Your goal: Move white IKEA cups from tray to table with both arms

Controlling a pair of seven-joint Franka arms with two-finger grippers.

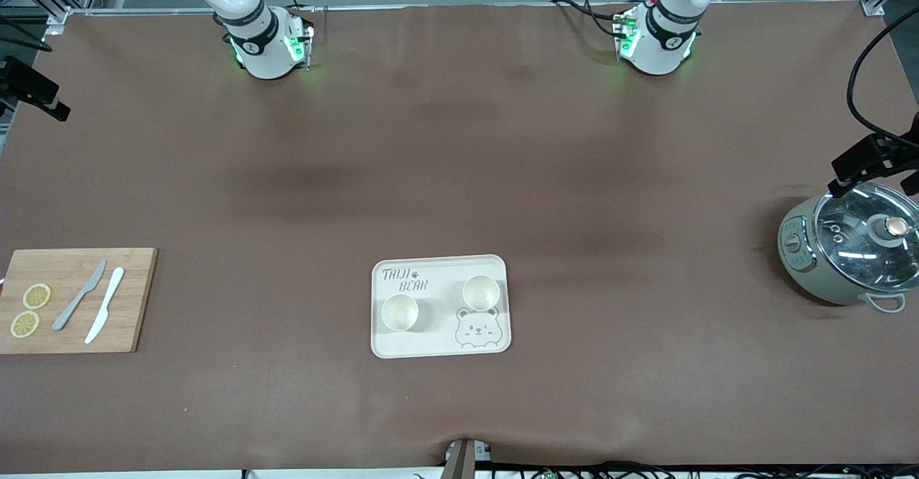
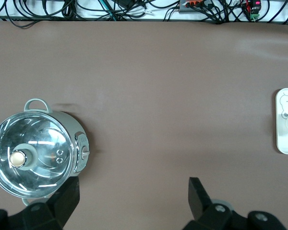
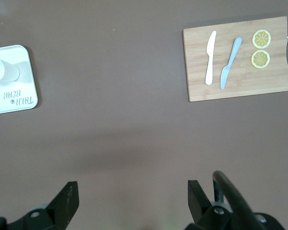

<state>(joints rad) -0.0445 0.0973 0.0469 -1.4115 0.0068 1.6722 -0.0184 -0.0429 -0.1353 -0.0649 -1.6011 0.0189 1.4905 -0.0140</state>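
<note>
Two cups sit on the tray (image 1: 439, 346), and nothing has been picked up yet. One cup (image 1: 400, 312) is at the end of the tray nearer the right arm. The other cup (image 1: 481, 293) is at the end nearer the left arm, just above the bear face. The tray lies on the table (image 1: 459, 177), well apart from both arm bases.

The left gripper (image 2: 134, 203) is high up over bare table, with its fingers spread wide and nothing in them. A pot (image 2: 36, 151) with a glass lid is just beside one finger in its own view, and only the tray's edge shows far off. The right gripper (image 3: 133, 203) is also high over bare table, fingers spread wide and empty. It is well apart from both the tray and the cutting board (image 3: 236, 57) with its two knives and lemon slices.

What could go wrong: the cups are small and smooth, so a pinch that is off to one side might tip a cup or let it slip. The cups are close together, so two grippers coming down at once might bump each other. The tray is light, so a nudge on a cup may slide it.
</note>
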